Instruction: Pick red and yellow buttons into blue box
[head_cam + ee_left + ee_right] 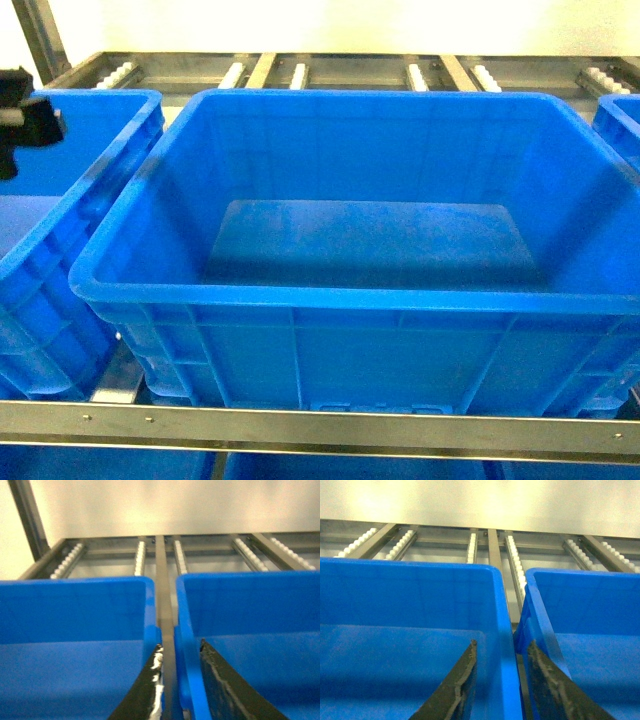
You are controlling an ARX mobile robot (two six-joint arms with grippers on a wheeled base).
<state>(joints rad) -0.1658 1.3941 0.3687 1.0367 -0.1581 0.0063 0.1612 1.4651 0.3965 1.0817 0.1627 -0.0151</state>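
Observation:
The large blue box [330,292] fills the middle of the head view, and its floor is bare. The red and yellow buttons are out of view in every frame. A black part of my left arm [25,115] shows at the far left, over the neighbouring box. In the left wrist view my left gripper [181,645] is open, hovering above the gap between two blue boxes. In the right wrist view my right gripper [502,642] is open too, above the rims where two boxes meet. Neither holds anything.
More blue boxes stand to the left [60,250] and right [622,120] of the middle one, on a metal roller rack [300,75] with a steel front rail [320,425]. A pale wall closes the back.

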